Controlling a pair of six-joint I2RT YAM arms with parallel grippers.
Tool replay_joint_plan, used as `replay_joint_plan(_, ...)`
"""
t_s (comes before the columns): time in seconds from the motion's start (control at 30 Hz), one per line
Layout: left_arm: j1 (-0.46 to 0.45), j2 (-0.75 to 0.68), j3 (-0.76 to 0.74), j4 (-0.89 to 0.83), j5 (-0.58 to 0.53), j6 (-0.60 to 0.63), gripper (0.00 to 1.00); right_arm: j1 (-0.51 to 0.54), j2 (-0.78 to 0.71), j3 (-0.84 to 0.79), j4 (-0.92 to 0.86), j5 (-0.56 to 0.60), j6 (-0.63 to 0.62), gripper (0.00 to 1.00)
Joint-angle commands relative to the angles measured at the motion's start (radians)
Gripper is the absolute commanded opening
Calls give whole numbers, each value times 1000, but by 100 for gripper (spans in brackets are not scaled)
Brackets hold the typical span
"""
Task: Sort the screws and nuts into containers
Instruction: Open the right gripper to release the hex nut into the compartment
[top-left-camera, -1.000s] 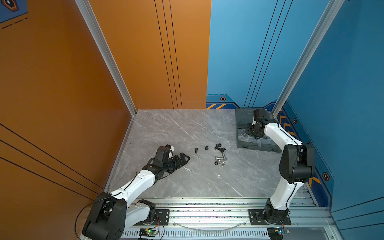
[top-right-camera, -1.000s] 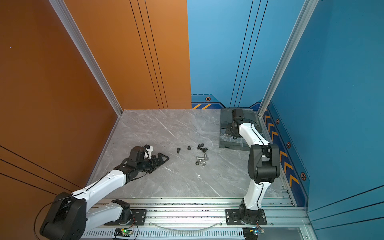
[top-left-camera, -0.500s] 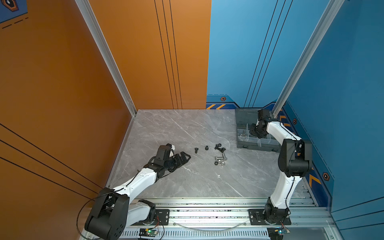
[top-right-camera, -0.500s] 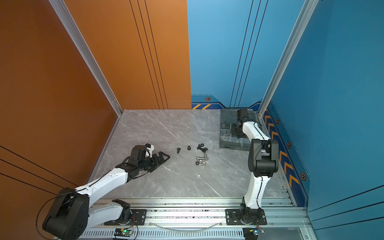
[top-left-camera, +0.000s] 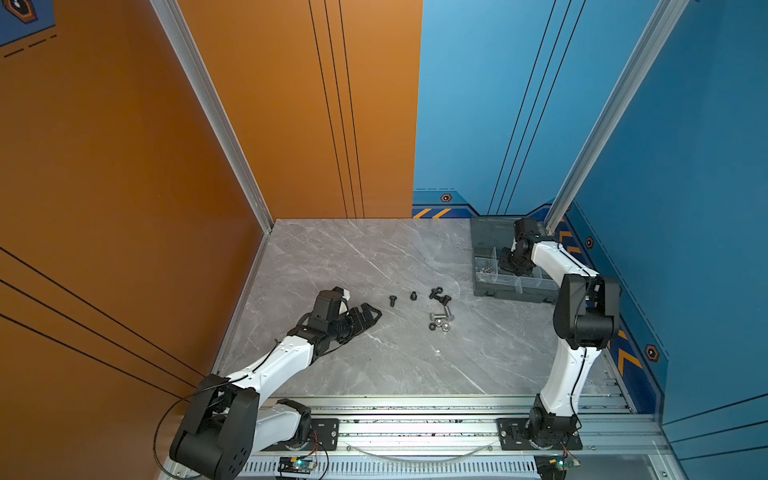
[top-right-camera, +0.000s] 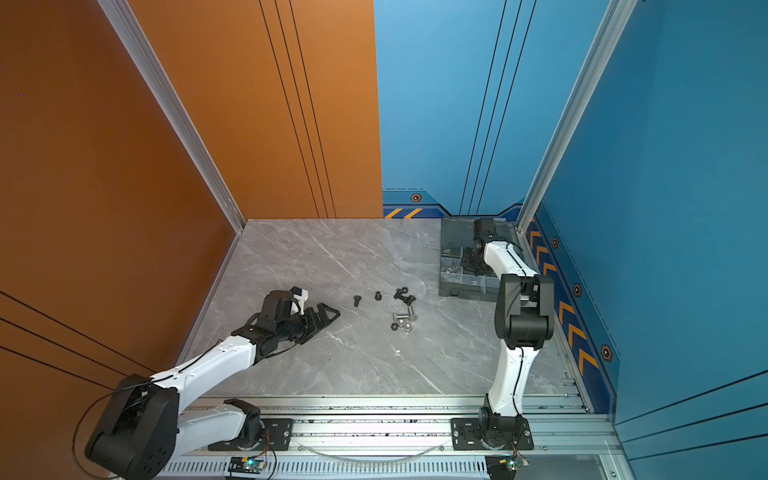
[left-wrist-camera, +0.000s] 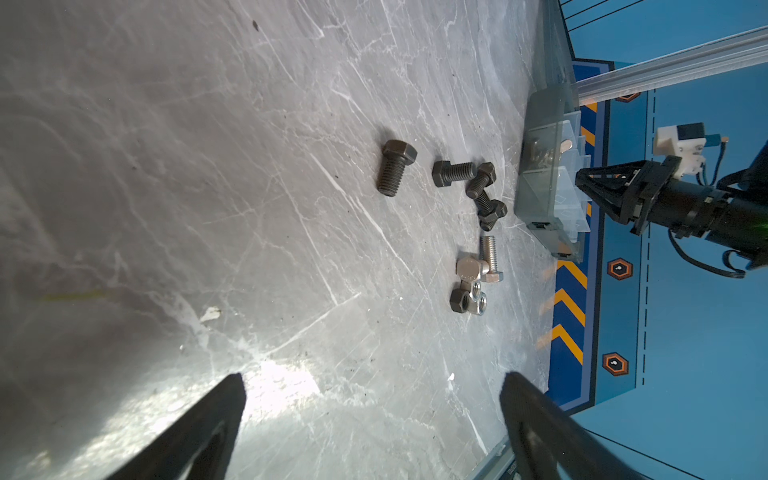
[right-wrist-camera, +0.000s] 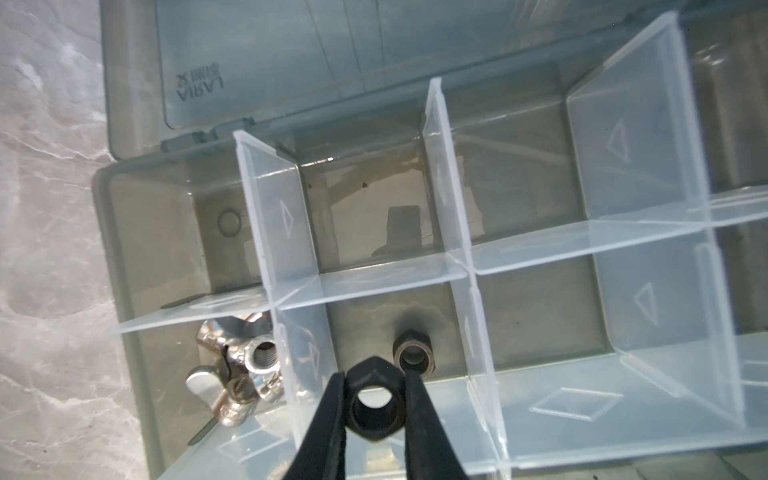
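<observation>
My right gripper (right-wrist-camera: 375, 376) is shut on a black hex nut (right-wrist-camera: 376, 405) and hangs over the smoky-grey organiser box (top-left-camera: 515, 289), just above a compartment where another black nut (right-wrist-camera: 413, 353) lies. The neighbouring compartment holds silver wing nuts (right-wrist-camera: 237, 374). Clear dividers (right-wrist-camera: 449, 266) split the containers. On the marble, black screws (top-left-camera: 392, 300) (left-wrist-camera: 395, 166) and a black cluster (top-left-camera: 440, 295) lie beside silver screws (left-wrist-camera: 488, 255) and loose nuts (left-wrist-camera: 467, 299). My left gripper (top-left-camera: 370, 316) (left-wrist-camera: 374, 386) is open and empty, low over the table to the left of the screws.
The box's lid (right-wrist-camera: 332, 50) lies open flat towards the back wall. An orange wall (top-left-camera: 124, 208) bounds the left side and a blue wall (top-left-camera: 685, 249) stands close behind the box. A metal rail (top-left-camera: 415, 415) runs along the front edge.
The right arm has folded its elbow in and shifted the gripper a little over the box, nut still held. The left arm has barely moved.
</observation>
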Motion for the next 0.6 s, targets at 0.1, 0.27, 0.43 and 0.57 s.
replay_joint_plan(0.1,-3,-11,21,2,-2,-2,98,-13,31,41,-47,11,-18,0)
replay_joint_plan(0.27,-4,-15,18,2,-2,-6,98,-16,43,55,-57,11,-20,13)
replay_joint_plan(0.43,-4,-19,17,1,-4,-6,98,-22,38,67,-71,14,-23,38)
replay_joint_plan(0.57,-4,-21,16,1,-4,-6,98,-28,10,67,-76,0,-32,43)
